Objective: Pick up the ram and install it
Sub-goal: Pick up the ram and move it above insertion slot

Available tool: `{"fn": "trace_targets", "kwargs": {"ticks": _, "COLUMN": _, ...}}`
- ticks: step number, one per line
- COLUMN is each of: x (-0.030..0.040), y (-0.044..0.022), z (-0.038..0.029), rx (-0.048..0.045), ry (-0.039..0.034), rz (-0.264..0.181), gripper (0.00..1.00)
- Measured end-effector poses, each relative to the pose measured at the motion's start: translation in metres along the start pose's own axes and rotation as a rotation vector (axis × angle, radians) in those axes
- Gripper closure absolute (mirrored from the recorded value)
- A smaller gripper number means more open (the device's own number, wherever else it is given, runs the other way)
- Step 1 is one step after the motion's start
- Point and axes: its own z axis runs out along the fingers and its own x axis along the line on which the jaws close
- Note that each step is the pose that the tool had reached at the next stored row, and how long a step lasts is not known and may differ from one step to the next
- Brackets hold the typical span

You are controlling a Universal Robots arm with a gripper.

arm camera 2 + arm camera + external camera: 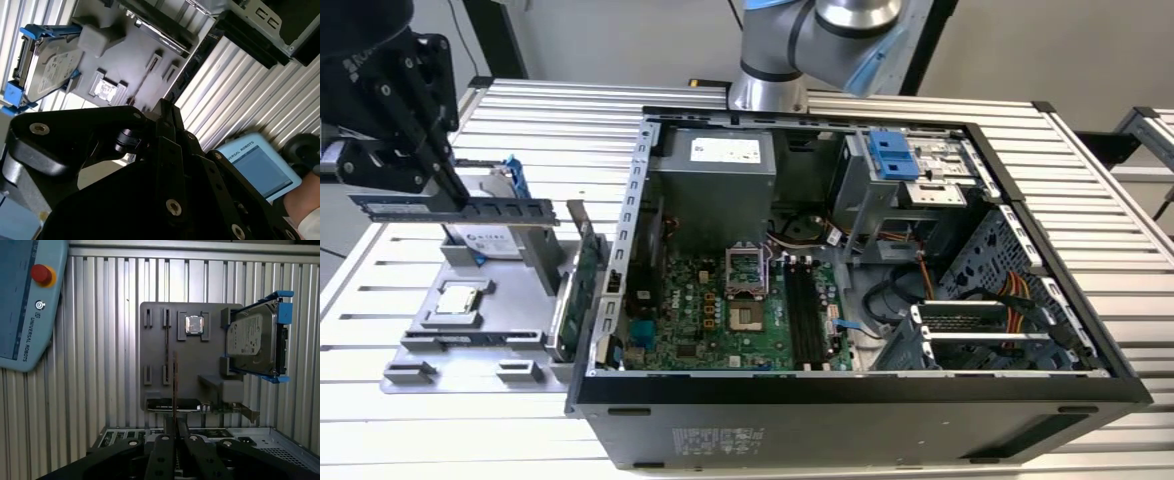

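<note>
One black gripper (451, 200) hangs at the exterior view's left, above a grey parts tray (454, 345) that sits on the ribbed table beside an open computer case (854, 392). Its fingers are clamped on the ram (507, 210), a long thin stick held level and edge-up in the air, clear of the tray. The tray also carries a hard drive (487, 238), a square processor chip (460, 300) and a green expansion card (587, 265) standing on edge. The black memory slots (807, 312) lie well apart from the ram, inside the case on the motherboard (714, 310).

The step in hand looks like carrying the stick. Done well, that likely means holding it level and unbent, gripping near its middle (it overhangs the fingers on both sides), and clearing the case wall and the upright card.

In the second wrist view, the gripper (165, 107) narrows to a closed tip over the tray (135, 45), with the hard drive (50, 70) and the chip (105, 90) beyond. A pale blue teach pendant (255, 165) lies on the table.

In the first wrist view, the gripper (175, 421) has its fingers pressed together on the ram (174, 385), seen edge-on as a thin line running out over the tray (190, 370). The chip (194, 325), hard drive (252, 340) and pendant (25, 305) lie around it.
</note>
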Motion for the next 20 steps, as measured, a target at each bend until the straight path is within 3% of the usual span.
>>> {"fn": "trace_targets", "kwargs": {"ticks": 10, "x": -0.0007, "y": -0.0078, "z": 0.0, "rx": -0.0019, "ry": 0.0062, "rz": 0.0, "gripper": 1.0}}
{"fn": "trace_targets", "kwargs": {"ticks": 12, "x": -0.0007, "y": -0.0125, "z": 0.0, "rx": -0.0019, "ry": 0.0062, "rz": 0.0, "gripper": 1.0}}
{"fn": "trace_targets", "kwargs": {"ticks": 20, "x": -0.0007, "y": -0.0128, "z": 0.0, "rx": -0.0019, "ry": 0.0062, "rz": 0.0, "gripper": 1.0}}
